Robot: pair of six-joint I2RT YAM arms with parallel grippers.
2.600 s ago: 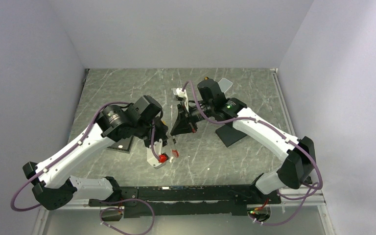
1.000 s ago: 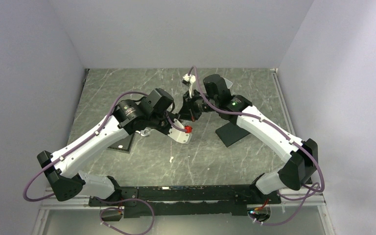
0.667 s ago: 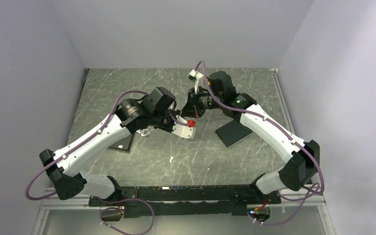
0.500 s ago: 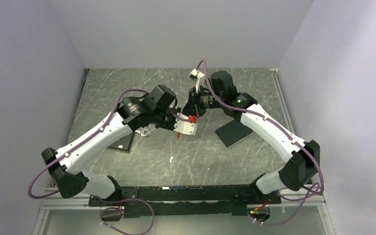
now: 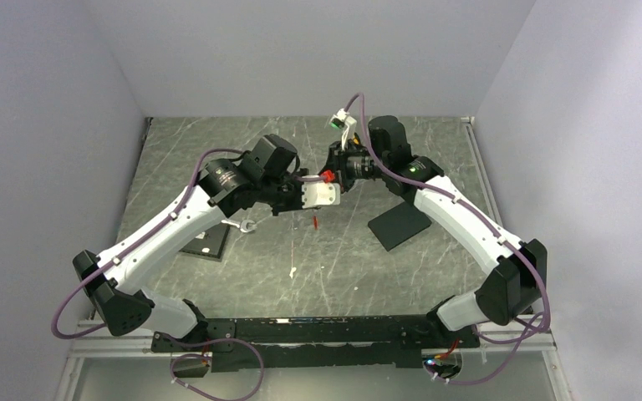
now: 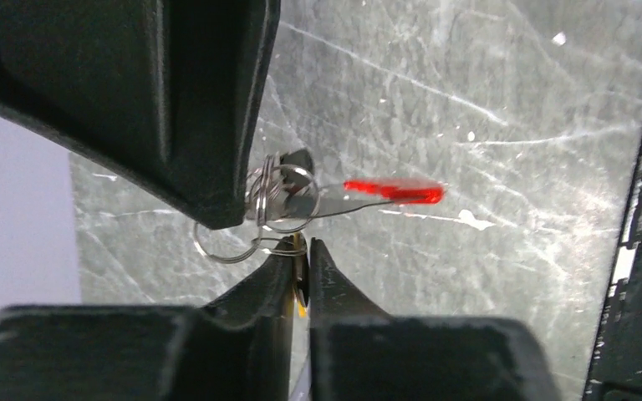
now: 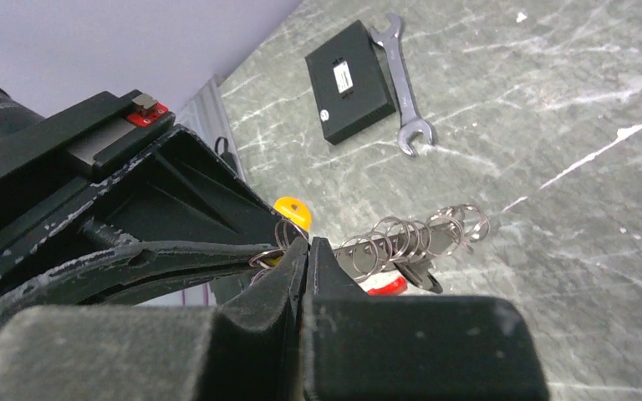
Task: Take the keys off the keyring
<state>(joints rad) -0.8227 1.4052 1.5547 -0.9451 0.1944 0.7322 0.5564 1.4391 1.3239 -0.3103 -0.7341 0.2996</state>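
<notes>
Above the worktop (image 5: 435,267), the closed right gripper (image 7: 303,249) pinches the stretched keyring (image 6: 277,199) and the closed left gripper (image 6: 298,252) nips a yellow key (image 7: 291,212) on it, a red strip (image 6: 393,190) jutting out; a wrench (image 7: 401,75) lies beside a black box (image 7: 347,79).

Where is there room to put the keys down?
The widest bare patch is the near middle of the table, between the left arm, the right arm and the base rail. The far left corner is bare. Crowded: the centre, where left pincer and right pincer meet at the keyring, and the left side by the black box and wrench.
</notes>
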